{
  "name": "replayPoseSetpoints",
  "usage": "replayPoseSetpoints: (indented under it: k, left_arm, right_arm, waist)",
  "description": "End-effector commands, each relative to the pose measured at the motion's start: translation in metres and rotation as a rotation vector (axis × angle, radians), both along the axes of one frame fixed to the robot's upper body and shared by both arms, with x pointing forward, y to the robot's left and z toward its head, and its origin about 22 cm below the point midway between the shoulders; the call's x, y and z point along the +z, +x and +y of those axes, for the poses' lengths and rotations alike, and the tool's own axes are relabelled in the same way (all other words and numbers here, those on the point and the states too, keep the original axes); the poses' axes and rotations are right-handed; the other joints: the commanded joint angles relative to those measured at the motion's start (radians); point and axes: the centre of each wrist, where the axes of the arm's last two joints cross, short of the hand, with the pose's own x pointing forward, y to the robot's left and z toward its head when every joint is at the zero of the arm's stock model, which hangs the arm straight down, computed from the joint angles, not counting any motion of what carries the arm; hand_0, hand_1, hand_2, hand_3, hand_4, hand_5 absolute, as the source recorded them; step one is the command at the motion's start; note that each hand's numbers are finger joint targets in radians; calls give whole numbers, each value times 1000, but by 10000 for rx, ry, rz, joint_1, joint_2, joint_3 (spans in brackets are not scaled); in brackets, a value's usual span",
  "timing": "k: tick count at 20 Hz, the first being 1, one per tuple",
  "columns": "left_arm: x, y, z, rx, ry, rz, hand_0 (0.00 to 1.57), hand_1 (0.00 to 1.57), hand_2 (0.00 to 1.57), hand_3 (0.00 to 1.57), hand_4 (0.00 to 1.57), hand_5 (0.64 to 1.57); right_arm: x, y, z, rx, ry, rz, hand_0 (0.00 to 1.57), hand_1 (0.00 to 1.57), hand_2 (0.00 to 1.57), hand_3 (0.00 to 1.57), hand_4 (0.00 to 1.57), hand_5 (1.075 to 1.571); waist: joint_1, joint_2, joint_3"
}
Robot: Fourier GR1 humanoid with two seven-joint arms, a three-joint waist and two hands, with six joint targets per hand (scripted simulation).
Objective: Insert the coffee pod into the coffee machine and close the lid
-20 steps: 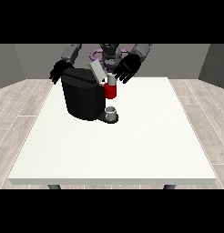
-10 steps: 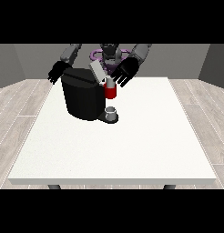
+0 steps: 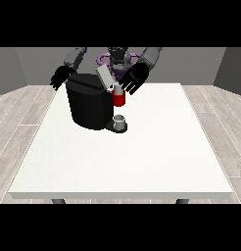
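Observation:
A black coffee machine stands on the white table at the back left. Its grey lid is tilted up at the machine's top right. Below the lid sits the red brew head, and a small grey cup stands on the machine's base under it. The hand at the view's right hovers just right of the lid, fingers spread and straight, touching nothing that I can see. Behind the machine's top left corner, the hand at the view's left hangs with relaxed fingers. The grey coffee pod shows at the red brew head.
The table's front and right parts stretch wide between the machine and the edges. Wooden floor surrounds the table.
The hand at the view's right has lowered slightly beside the red brew head. The lid still stands up. The other hand has barely moved.

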Motion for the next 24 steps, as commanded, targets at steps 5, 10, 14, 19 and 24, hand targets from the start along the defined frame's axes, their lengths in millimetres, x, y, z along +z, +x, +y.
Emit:
replayPoseSetpoints:
  k: [5, 10, 14, 19, 24]
  left_arm:
    - [-15, -1, 14, -118, 101, 440, 1221, 1221, 1265, 1171, 485, 1571]
    - [-20, 2, -1, 64, -99, 592, 1204, 1204, 1226, 1089, 463, 1571]
    - [-13, -2, 11, -186, 282, 85, 1134, 1134, 1170, 999, 457, 1571]
    - [19, 0, 9, 36, 545, -422, 1066, 1066, 1116, 945, 380, 1571]
    - [-15, 0, -10, -240, 637, -43, 1064, 1064, 1117, 952, 360, 1571]
  right_arm:
    - [8, -2, 12, -7, -17, 12, 0, 0, 0, 0, 437, 1571]
    - [2, -6, 15, 69, 51, 189, 0, 0, 0, 0, 366, 1571]
    - [-10, -7, -4, -33, 11, -380, 0, 0, 0, 0, 401, 1571]
    - [2, 4, 5, 4, 40, -598, 0, 0, 0, 0, 434, 1571]
    - [2, 6, -20, -130, 120, -5, 0, 0, 0, 0, 459, 1571]
  waist:
    - [5, 50, -4]
    - [-274, 5, -4]
    - [45, 366, 0]
    - [-16, 577, 1]
    - [279, 91, 2]
